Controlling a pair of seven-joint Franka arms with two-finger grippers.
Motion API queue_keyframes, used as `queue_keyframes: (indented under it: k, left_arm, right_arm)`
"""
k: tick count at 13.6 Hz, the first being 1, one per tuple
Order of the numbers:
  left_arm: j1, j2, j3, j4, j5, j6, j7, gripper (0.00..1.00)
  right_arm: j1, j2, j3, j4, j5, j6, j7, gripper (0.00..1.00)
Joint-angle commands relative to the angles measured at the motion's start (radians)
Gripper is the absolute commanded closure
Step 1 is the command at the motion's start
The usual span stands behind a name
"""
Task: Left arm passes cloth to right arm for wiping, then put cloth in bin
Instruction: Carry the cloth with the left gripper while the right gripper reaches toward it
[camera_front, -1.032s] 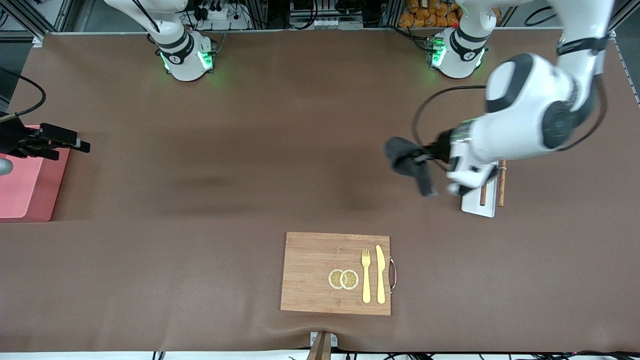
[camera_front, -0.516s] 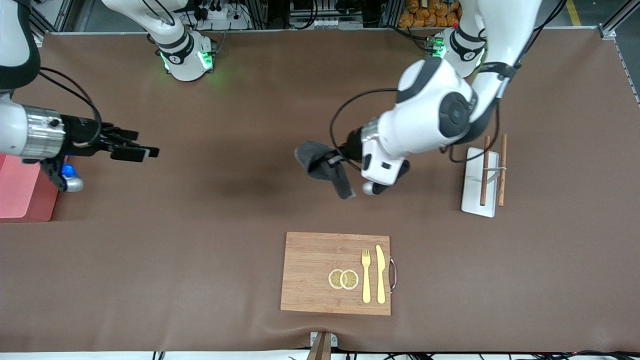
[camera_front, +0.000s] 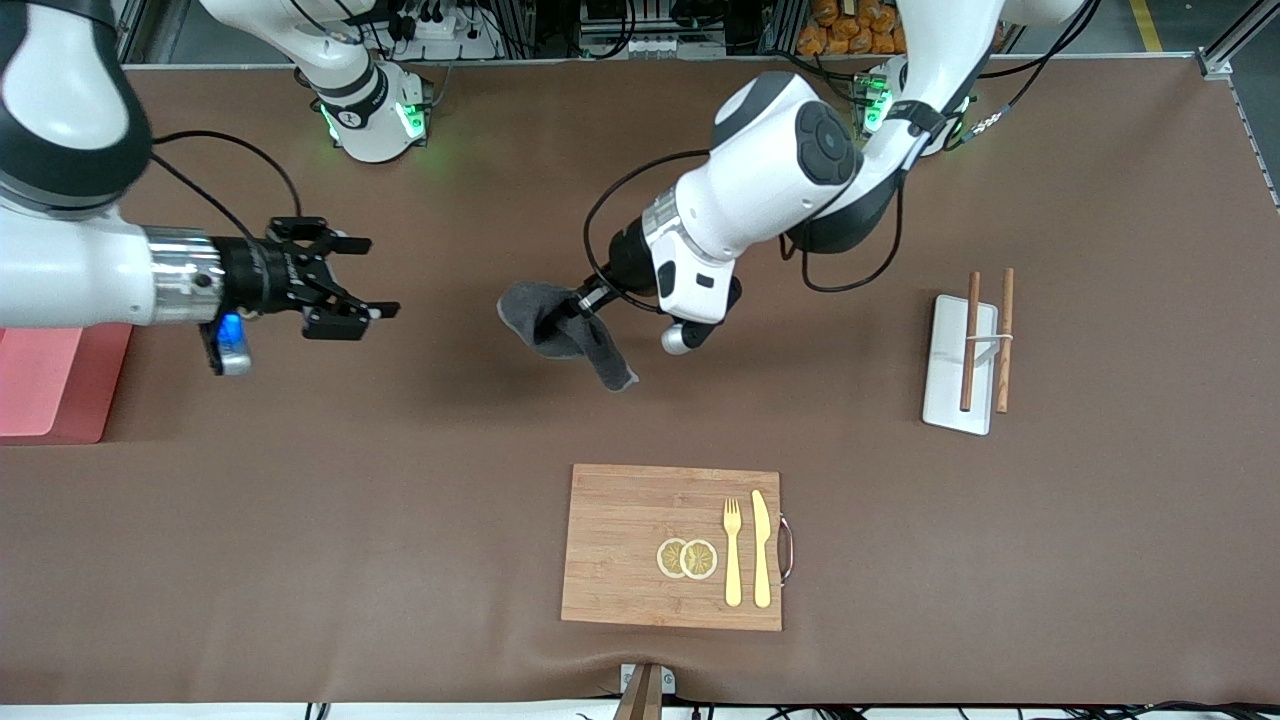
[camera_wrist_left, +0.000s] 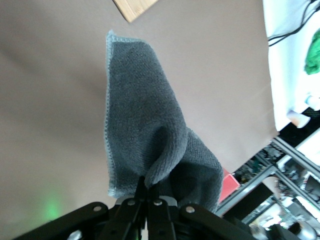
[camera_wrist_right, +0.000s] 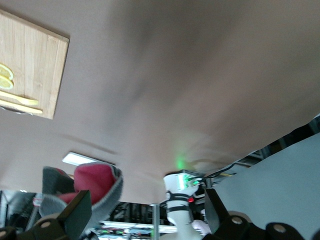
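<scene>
The cloth (camera_front: 565, 333) is held aloft over bare table, clamped at one bunched edge by the left gripper (camera_front: 572, 306); most of the fabric hangs loose below the jaws, confirmed in the left wrist view (camera_wrist_left: 150, 145). The right gripper (camera_front: 350, 280) is up over the table toward the right arm's end, jaws wide apart and pointed at the cloth, well apart from it.

Step judged: hand-over. For a clean pass, the hanging flap should be presented between the spread fingers, and release delayed until the right jaws are shut on fabric.

The bin (camera_front: 50, 380) sits at the table edge at the right arm's end.
</scene>
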Motion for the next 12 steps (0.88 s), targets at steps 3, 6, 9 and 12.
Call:
queue_keyframes:
  k: [3, 6, 9, 12]
  left_arm:
    - [-0.068, 0.014, 0.014, 0.018, 0.063, 0.103, -0.138, 1.0]
    - [-0.069, 0.018, 0.014, 0.018, 0.098, 0.103, -0.184, 1.0]
    - [-0.069, 0.017, 0.014, 0.018, 0.098, 0.103, -0.186, 1.0]
    - [-0.069, 0.017, 0.014, 0.018, 0.097, 0.105, -0.186, 1.0]
  right_arm:
    - [0.112, 0.031, -0.008, 0.0, 0.033, 0.121, 0.159, 0.0]
    - [0.117, 0.031, -0.008, 0.009, 0.094, 0.127, 0.192, 0.0]
    - [0.156, 0.031, -0.008, 0.001, 0.094, 0.181, 0.198, 0.21]
    - [0.209, 0.041, -0.008, 0.001, 0.094, 0.251, 0.225, 0.48]
